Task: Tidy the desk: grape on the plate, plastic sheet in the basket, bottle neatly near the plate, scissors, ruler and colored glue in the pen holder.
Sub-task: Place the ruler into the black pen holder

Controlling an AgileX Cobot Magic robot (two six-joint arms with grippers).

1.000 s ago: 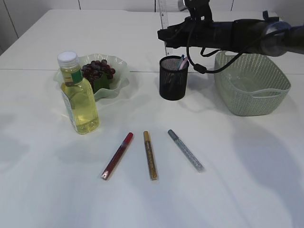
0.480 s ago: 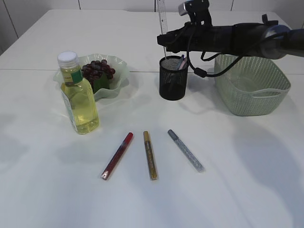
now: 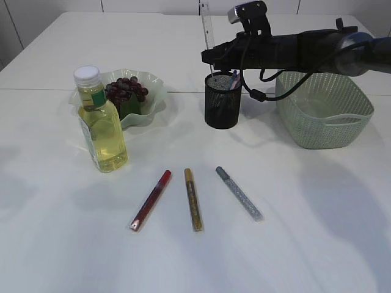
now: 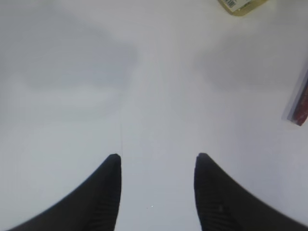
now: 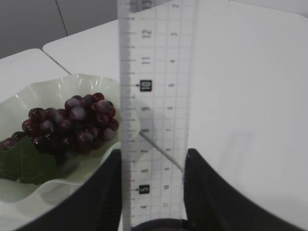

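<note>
Ruler: the clear ruler [image 3: 208, 27] stands upright between the right gripper [image 5: 153, 168] fingers, clamped on it, its lower end at the mouth of the black mesh pen holder [image 3: 222, 104]; over the last second it has sunk a little deeper.
Meaning: the drop into the holder looks nearly done; letting go seems the next step.
Left gripper: the left gripper [image 4: 156, 166] hangs over bare table, fingers apart, holding nothing.
Grapes: the grapes [image 3: 126, 89] lie on the green plate [image 3: 156, 97], at nine o'clock from the holder.
Bottle: the bottle [image 3: 101, 125] stands touching the plate's front edge.
Glue: three colored glue pens [image 3: 194, 198] lie at six o'clock from the holder, unmoved.
Basket: the basket [image 3: 342, 125] sits at three o'clock.
</note>
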